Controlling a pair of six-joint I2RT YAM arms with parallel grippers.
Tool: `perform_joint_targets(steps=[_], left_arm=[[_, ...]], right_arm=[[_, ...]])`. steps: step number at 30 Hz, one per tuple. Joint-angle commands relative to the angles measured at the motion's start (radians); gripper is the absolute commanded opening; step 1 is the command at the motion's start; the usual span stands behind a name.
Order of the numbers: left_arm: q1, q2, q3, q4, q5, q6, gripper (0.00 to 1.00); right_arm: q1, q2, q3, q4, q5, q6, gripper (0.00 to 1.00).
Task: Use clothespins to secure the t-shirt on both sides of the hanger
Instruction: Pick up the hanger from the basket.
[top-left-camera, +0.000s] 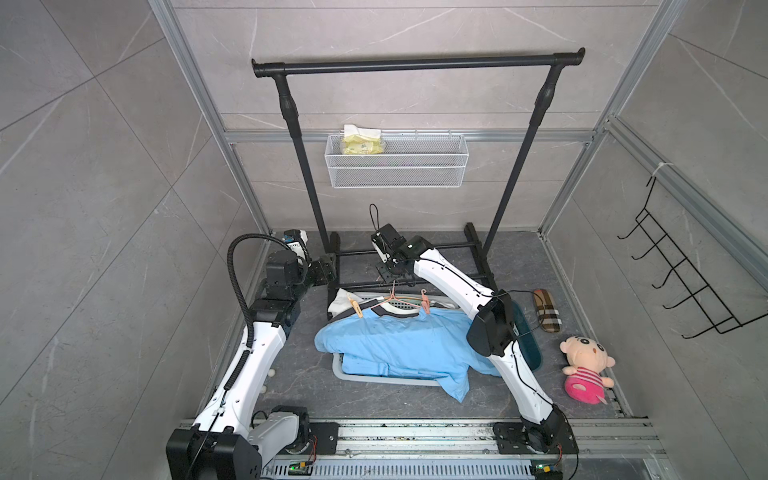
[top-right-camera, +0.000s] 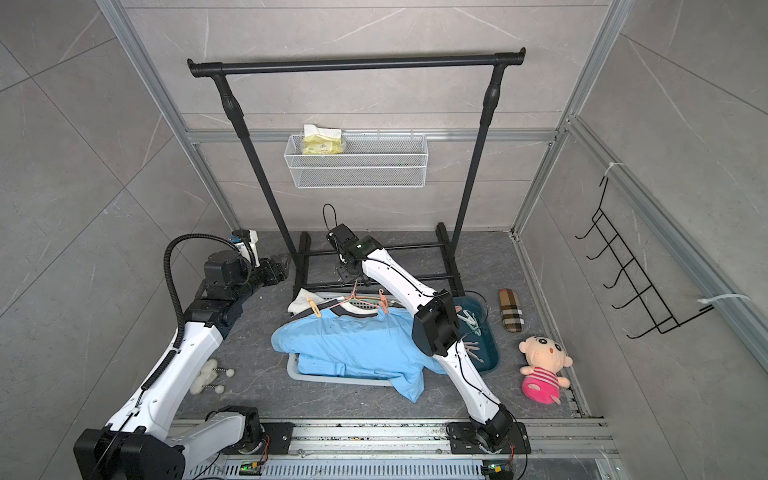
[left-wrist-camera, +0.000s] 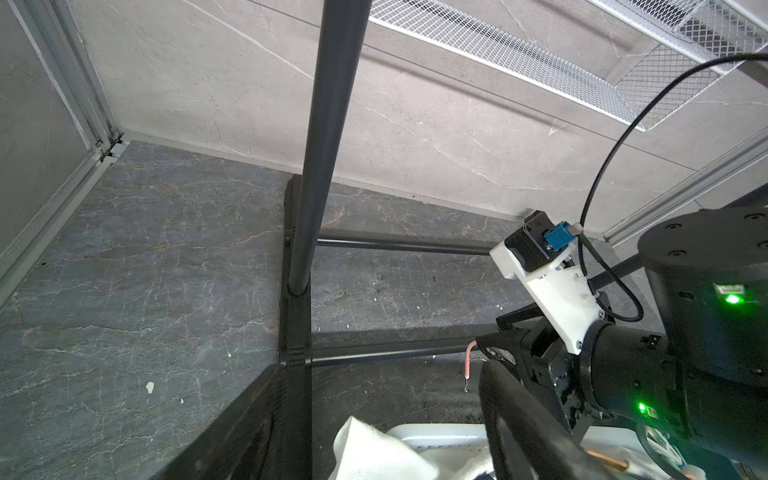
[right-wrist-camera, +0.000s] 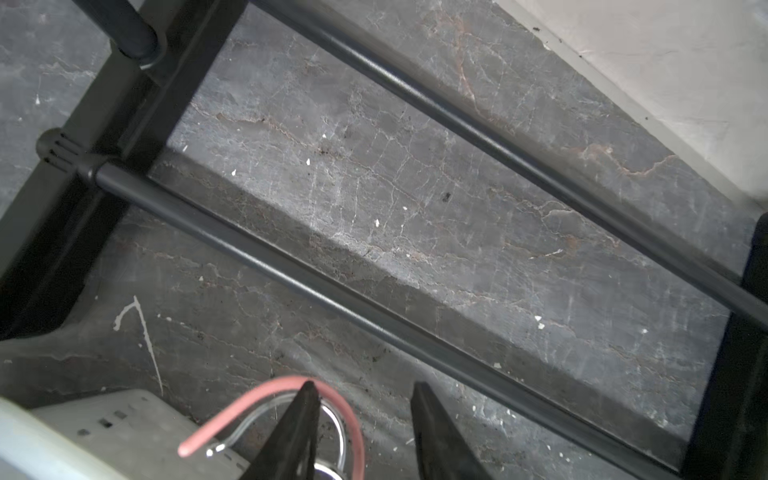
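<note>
A light blue t-shirt lies draped over a pale grey laundry basket. At its collar rests a pink hanger. One tan wooden clothespin sits on the left shoulder and a pink clothespin on the right. My right gripper hovers over the hanger's hook. It is open, and the hook curves round one finger into the gap. By the rack's left foot, my left gripper is open and holds nothing.
A black clothes rack stands behind the basket, its base bars just beyond my right fingers. A blue tub of spare clothespins sits under the right arm. A slipper, a plush doll and a wall wire basket are nearby.
</note>
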Motion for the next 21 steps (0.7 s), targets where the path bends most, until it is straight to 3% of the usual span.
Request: perform_joint_targets(steps=[1, 8, 21], left_arm=[[0.001, 0.008, 0.034, 0.007, 0.029, 0.021, 0.76], [0.001, 0.009, 0.034, 0.007, 0.029, 0.027, 0.75], [0.001, 0.011, 0.033, 0.007, 0.021, 0.032, 0.75]], right_arm=[[0.001, 0.055, 0.085, -0.105, 0.011, 0.015, 0.39], [0.001, 0.061, 0.126, -0.133, 0.004, 0.01, 0.39], [0.001, -0.039, -0.017, -0.085, 0.001, 0.004, 0.38]])
